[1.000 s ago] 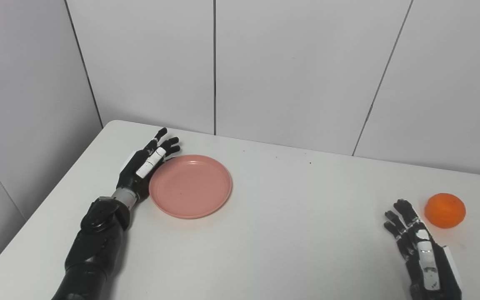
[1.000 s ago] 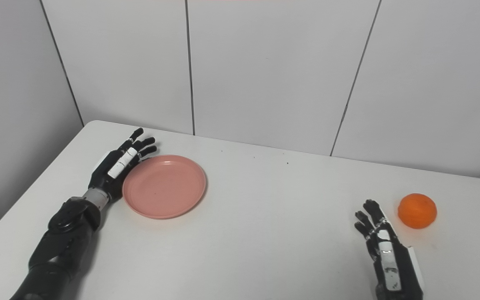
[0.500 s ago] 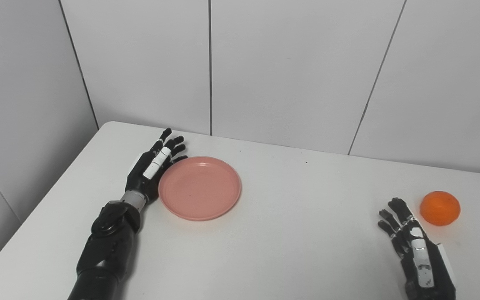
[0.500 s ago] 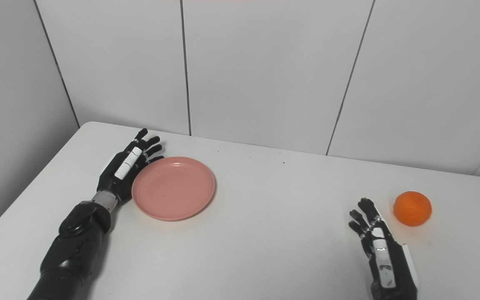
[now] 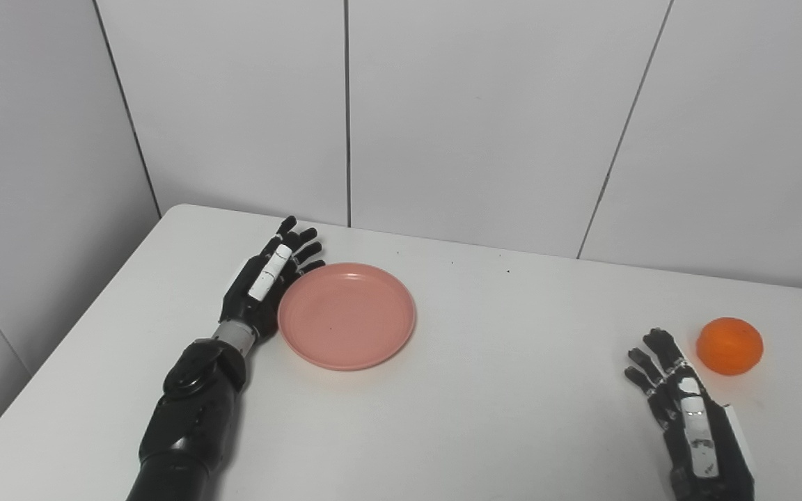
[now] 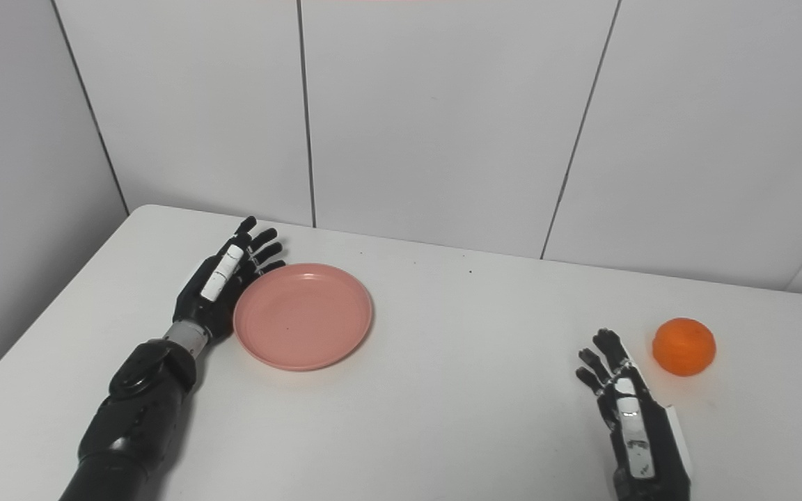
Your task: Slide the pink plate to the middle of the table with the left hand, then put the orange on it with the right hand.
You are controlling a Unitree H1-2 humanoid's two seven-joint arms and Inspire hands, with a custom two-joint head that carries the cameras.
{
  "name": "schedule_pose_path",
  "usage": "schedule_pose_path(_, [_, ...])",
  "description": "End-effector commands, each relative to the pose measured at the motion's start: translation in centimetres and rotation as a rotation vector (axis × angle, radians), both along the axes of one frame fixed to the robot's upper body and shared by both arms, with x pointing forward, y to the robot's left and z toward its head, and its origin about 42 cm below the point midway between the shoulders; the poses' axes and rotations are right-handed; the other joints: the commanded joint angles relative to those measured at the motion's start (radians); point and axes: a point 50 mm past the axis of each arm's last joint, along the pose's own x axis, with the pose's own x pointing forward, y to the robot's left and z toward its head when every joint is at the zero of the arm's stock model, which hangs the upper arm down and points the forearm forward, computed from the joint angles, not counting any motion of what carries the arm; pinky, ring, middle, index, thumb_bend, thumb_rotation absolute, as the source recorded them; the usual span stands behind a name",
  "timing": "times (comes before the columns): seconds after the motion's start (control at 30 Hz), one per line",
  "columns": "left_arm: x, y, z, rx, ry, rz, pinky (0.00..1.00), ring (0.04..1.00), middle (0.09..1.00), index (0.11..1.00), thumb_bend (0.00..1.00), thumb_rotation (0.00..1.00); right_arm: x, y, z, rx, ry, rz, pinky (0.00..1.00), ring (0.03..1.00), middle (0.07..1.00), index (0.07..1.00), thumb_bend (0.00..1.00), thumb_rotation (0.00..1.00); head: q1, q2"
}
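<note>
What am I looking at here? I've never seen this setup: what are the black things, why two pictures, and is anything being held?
The black things are a humanoid robot's two arms, each ending in a robot hand. Both pictures come from cameras side by side on its head, so they show one scene. On the white table lie a pink plate and an orange. The left robot hand rests open against the plate's left rim. The right robot hand is open beside the orange, apart from it. Nothing is held.
</note>
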Motion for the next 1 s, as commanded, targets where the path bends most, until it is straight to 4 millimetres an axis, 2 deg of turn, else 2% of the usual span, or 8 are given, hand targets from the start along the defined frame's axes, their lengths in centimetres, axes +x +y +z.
schedule_pose_path(0.0, [-0.3,-0.7,-1.0,-0.012,0.053,-0.02,0.82,0.901,0.894,1.0,0.82,0.59,-2.8,1.7,-4.4,0.057,0.158,0.006,0.88,0.896,0.939,0.909,0.8,0.89,-0.001,0.002])
schedule_pose_path(0.13, [-0.3,-1.1,-1.2,-0.029,0.057,-0.027,0.83,0.895,0.896,1.0,0.83,0.59,-2.8,1.7,-4.4,0.059,0.159,0.008,0.88,0.898,0.941,0.911,0.81,0.88,-0.001,0.004])
schedule_pose_path(0.43, [-0.6,-2.1,-1.6,-0.015,0.074,-0.049,0.81,0.893,0.91,0.995,0.8,0.6,-2.9,1.7,-4.2,0.056,0.156,0.008,0.88,0.894,0.936,0.904,0.8,0.88,-0.004,0.006])
schedule_pose_path(0.67, [-0.8,-3.1,-2.0,-0.029,0.09,-0.072,0.81,0.893,0.906,0.985,0.86,0.54,-3.0,1.8,-4.1,0.053,0.159,0.004,0.88,0.892,0.935,0.906,0.8,0.87,-0.015,0.015])
schedule_pose_path(0.8, [-1.0,-3.9,-2.3,-0.011,0.09,-0.078,0.79,0.891,0.902,0.978,0.9,0.54,-3.0,1.8,-4.1,0.048,0.161,0.002,0.88,0.892,0.935,0.903,0.81,0.87,-0.017,0.017])
schedule_pose_path(0.97, [-1.3,-4.8,-2.4,-0.009,0.104,-0.075,0.78,0.878,0.881,0.97,0.87,0.54,-3.0,2.0,-4.0,0.048,0.161,0.001,0.87,0.889,0.931,0.9,0.81,0.88,-0.028,0.022])
